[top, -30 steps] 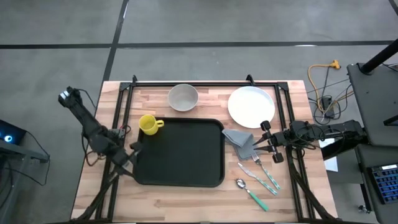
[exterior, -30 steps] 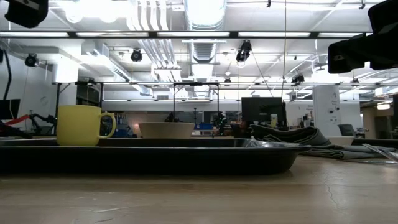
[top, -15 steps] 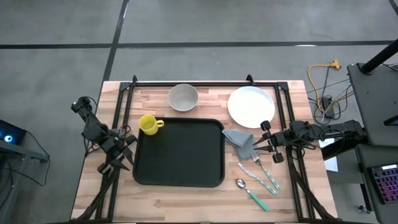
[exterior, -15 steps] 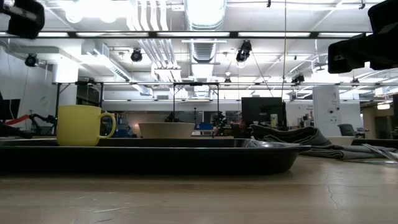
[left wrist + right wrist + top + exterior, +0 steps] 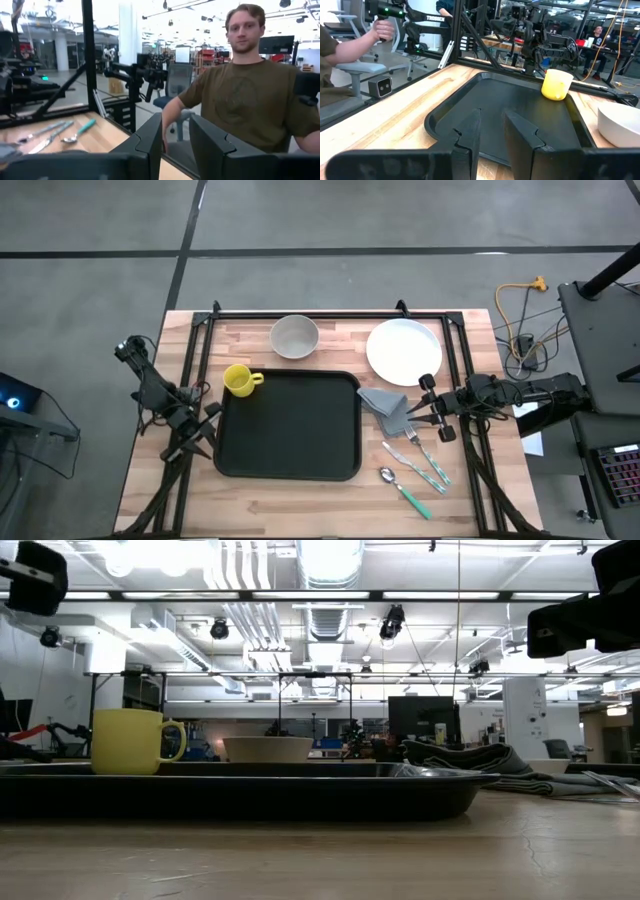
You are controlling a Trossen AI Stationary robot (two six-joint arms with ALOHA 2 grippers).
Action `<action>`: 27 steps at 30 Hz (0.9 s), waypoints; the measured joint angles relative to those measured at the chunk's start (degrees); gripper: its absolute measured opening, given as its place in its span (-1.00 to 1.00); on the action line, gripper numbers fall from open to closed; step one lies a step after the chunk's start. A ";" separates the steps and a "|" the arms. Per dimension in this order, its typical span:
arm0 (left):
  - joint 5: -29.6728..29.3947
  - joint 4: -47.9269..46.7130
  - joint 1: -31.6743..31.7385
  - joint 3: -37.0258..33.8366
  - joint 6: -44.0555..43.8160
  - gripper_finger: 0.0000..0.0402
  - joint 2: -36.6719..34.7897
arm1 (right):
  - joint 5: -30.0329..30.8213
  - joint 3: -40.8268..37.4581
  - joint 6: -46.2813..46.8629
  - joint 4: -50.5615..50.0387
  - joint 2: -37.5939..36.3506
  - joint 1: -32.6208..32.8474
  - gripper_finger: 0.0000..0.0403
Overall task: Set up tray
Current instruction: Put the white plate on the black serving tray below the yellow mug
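Both sets of jaws stand slightly parted with nothing between them, as each wrist view shows: a narrow gap separates the dark fingers and no object sits in it. My left gripper (image 5: 195, 442) hangs at the lower left of the high view, just off the left edge of the tray (image 5: 288, 425). My right gripper (image 5: 428, 408) sits right of centre, over the folded grey napkin (image 5: 388, 408), well apart from the tray.

I read both arms as parked at the sides so the middle of the table stays reachable.

Working outward, the tray lies flat at centre frame with a yellow mug in it. The yellow mug (image 5: 239, 380) stands at its upper left corner, just inside the rim. A grey bowl (image 5: 295, 336) and a white plate (image 5: 404, 351) sit along the top of the table. Cutlery (image 5: 415, 465) lies at the lower right. I judge these are staged around the tray for loading, already begun with the mug.

A seated person (image 5: 245, 100) shows beyond the table in the left wrist view.
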 joint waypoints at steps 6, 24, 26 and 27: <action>0.41 -3.78 0.00 -0.28 -0.57 -0.61 0.00 | 0.00 -0.01 0.00 0.00 0.00 0.00 -0.66; 0.71 -6.97 0.00 -0.16 -1.79 -0.61 0.44 | 0.01 0.01 0.00 0.00 0.00 0.00 -0.66; 0.69 -6.97 0.00 -0.17 -1.79 -0.61 0.96 | 0.00 -0.01 0.00 0.00 0.00 0.00 -0.66; 0.69 -6.97 0.00 -0.18 -1.79 -0.61 1.20 | 0.00 -0.01 0.00 0.00 0.00 0.00 -0.66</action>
